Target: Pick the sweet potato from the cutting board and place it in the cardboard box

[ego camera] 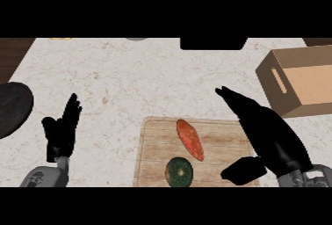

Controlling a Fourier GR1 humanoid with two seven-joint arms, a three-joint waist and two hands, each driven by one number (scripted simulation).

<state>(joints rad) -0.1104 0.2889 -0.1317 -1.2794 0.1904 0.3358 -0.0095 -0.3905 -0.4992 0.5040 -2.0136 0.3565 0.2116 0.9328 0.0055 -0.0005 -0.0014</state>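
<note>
The cardboard box [303, 83] sits on the counter [130, 74] at the far right, with a slot in its side. The orange sweet potato [190, 139] lies on the cutting board [156, 145], by a round green thing [179, 172]. The right hand [267, 134] is beside the sweet potato, fingers straight and pressed together. The left hand [63, 127] rests at the left, fingers straight up and together.

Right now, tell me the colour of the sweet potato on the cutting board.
The sweet potato is orange-red; head view.
</note>
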